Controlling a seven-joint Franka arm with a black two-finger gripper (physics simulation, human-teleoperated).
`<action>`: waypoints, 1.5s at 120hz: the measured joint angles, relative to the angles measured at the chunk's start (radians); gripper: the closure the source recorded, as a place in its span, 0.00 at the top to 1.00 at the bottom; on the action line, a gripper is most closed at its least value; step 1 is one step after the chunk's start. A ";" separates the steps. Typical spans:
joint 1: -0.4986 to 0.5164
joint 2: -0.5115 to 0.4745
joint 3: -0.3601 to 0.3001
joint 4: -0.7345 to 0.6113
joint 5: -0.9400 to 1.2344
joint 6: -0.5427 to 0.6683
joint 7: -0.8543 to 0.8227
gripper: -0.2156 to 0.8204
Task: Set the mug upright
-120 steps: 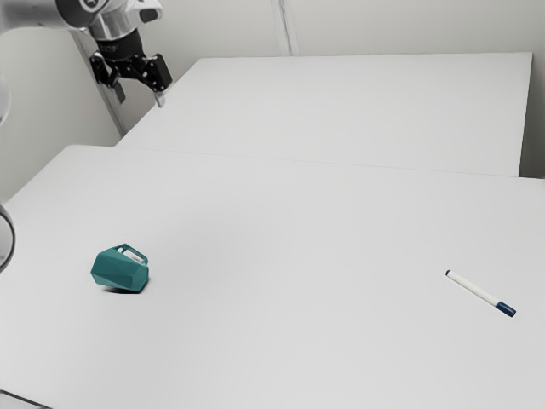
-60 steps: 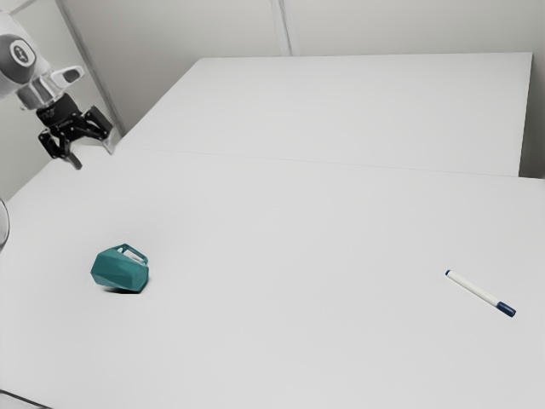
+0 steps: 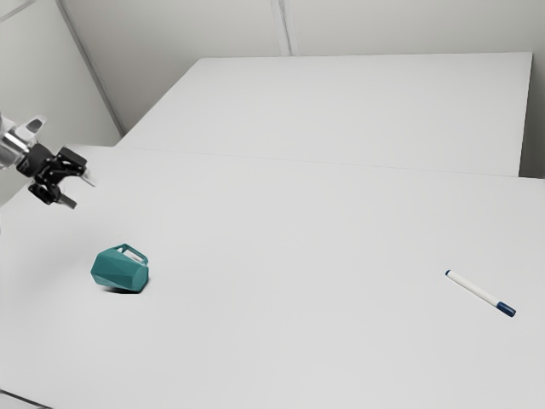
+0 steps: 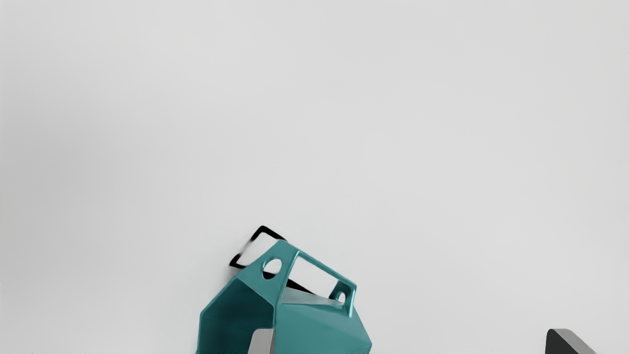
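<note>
White marker point(image 3: 473, 289) on the table point(image 3: 298, 341).
It lay aslant toward the exterior view's right, its dark-blue end point(image 3: 507, 309) nearer the camera; a white panel point(image 3: 358, 111) extended beyond.

So this white table point(image 3: 298, 341) has a teal mug point(image 3: 117, 271) lying on its side and, well apart, a blue-ended white marker point(image 3: 474, 290).

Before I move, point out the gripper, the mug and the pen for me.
Gripper point(image 3: 82, 194): exterior view, midway between its open fingertips.
Mug point(image 3: 116, 270): exterior view, on the side of its body.
Pen point(image 3: 473, 288): exterior view, on its white barrel.
</note>
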 joint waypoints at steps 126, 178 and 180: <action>0.034 -0.085 -0.028 -0.409 -0.119 0.129 0.277 0.79; 0.032 -0.094 -0.060 -0.467 -0.158 0.167 0.310 0.76; 0.031 -0.095 -0.062 -0.469 -0.160 0.168 0.311 0.74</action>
